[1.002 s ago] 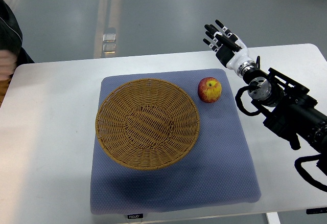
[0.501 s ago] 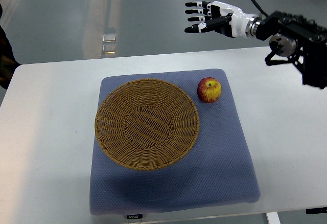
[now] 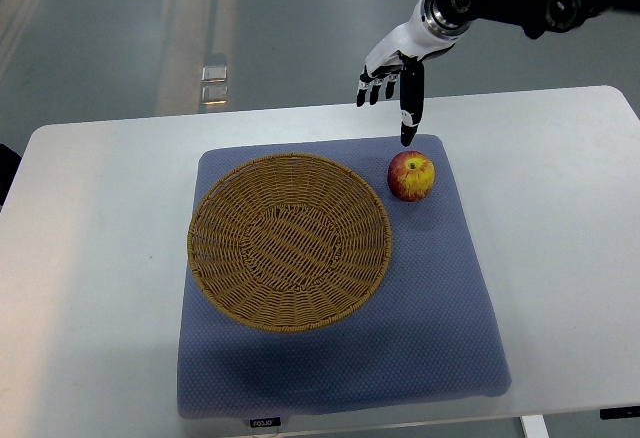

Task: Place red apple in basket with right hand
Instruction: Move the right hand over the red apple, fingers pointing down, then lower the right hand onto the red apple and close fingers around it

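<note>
Over on the left, the white rectangular table [image 3: 90, 258] is bare apart from a small dark shape at its left edge, too cropped to make out. A blue-grey quilted fabric mat [image 3: 440, 328] covers the middle of the table, with a small black label at its near edge whose print is too small to read. On the mat's left half sits the round, shallow woven wicker basket [image 3: 289, 241], upright, with nothing inside it. Just beside the basket's far right rim, apart from it by a narrow strip of cloth, the red apple with yellow patches [image 3: 411, 175] rests on the mat near its far right corner, stem up. Above and slightly behind the apple hangs the robot's right hand [image 3: 393, 73], white-backed with black fingers [image 3: 410, 108], on a black arm coming in from the top right of the picture. Its fingers are spread loosely and point downward, gripping nothing; the longest fingertip sits just short of the apple's top, not touching it. Beyond the table's far edge lies grey floor [image 3: 150, 28].
</note>
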{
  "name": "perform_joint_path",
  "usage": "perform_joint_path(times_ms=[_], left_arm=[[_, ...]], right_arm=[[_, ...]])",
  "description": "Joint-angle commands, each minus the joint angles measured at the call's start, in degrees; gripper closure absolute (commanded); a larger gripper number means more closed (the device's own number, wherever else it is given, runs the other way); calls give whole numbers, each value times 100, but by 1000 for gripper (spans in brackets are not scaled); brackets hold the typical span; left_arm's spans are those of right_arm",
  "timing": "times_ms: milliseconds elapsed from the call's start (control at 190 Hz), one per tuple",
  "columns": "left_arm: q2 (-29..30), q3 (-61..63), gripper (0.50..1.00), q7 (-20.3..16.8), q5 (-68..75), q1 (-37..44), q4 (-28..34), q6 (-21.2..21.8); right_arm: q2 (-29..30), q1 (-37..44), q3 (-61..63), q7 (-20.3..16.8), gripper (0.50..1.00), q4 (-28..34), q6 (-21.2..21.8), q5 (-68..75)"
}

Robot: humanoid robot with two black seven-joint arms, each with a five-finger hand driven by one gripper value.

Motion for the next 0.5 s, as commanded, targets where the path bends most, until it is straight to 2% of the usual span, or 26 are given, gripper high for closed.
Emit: perform_joint_path(times_ms=[0,74,269,495], left_arm=[[0,-3,500,-1,-4,2,1,9],[0,-3,500,-1,5,2,1,0],[0,-12,500,8,5,-7,10,9],[0,-3,500,26,5,2,1,9]], right_arm=[[187,-302,0,15,581,-33,-539,182],[267,-531,-79,24,583,-129,-768,129],[284,-1058,-88,24,585,-446,-979,-363],[284,-1471,-123,24,585,-675,-1023,-697]])
